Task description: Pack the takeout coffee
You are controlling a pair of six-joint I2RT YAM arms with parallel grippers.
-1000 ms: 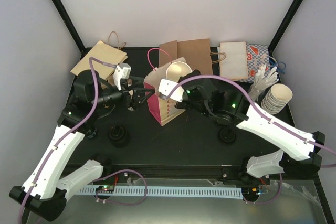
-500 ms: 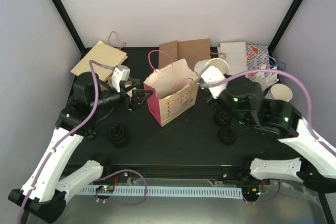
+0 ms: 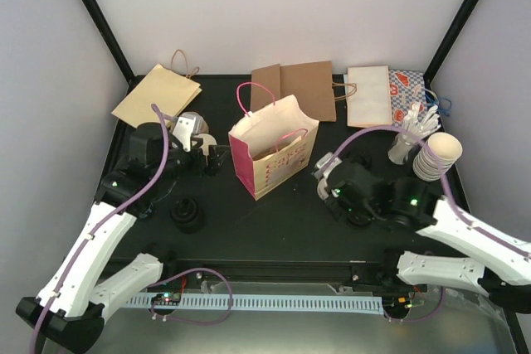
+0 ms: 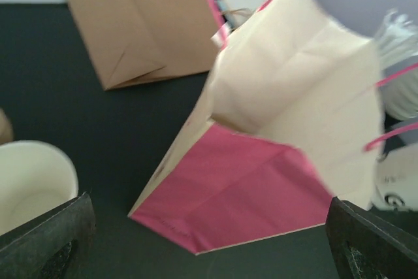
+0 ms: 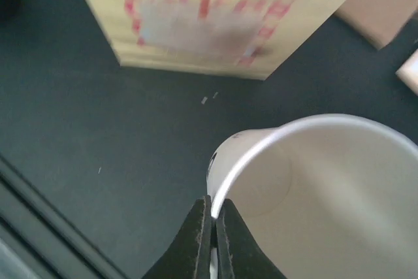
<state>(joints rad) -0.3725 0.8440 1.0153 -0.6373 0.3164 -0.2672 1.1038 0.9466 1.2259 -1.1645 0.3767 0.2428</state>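
Looking down in the top external view, the left gripper (image 3: 214, 157) hangs spread wide and empty just left of the standing pink bag (image 3: 274, 151), while the right gripper (image 3: 325, 173) sits just right of it, centre-right of frame. The left wrist view shows that bag filling the middle between wide-apart fingertips. In the right wrist view the thin fingers (image 5: 199, 233) pinch tight on the rolled rim of the takeout coffee cup (image 5: 320, 207), which fills the lower right, to the claw's right.
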